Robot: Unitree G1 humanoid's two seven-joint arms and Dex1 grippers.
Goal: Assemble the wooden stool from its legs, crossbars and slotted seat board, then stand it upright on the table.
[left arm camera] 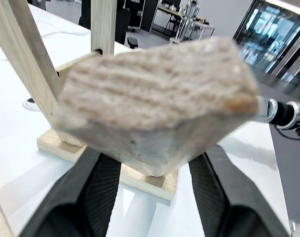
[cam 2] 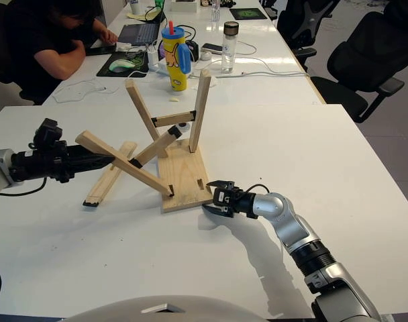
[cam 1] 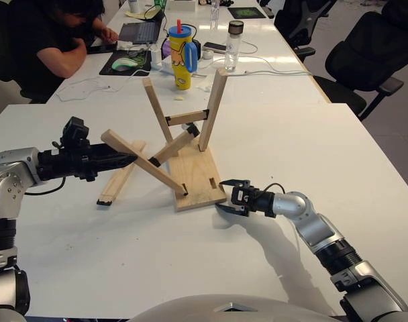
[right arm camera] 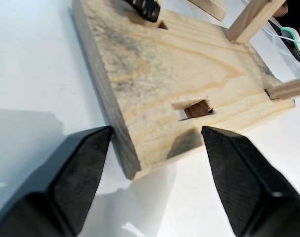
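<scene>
A seat board (cam 1: 196, 176) lies flat near the middle of the white desk (cam 1: 338, 161). From it rise a tilted leg (cam 1: 157, 111) and a straighter leg (cam 1: 213, 111), joined by a crossbar (cam 1: 186, 118). A slanting leg (cam 1: 145, 164) climbs from the board's near edge towards the desk's left edge, and a second crossbar (cam 1: 174, 145) meets it midway. The left gripper (cam 1: 123, 159) clasps this leg near its upper end. A loose leg (cam 1: 121, 180) lies flat left of the board. The right gripper (cam 1: 229, 196) is spread wide at the board's near right corner.

Bright, even light throws soft shadows on the white table (cam 1: 338, 161); the close leg end (left arm camera: 155, 103) looks blurred.
</scene>
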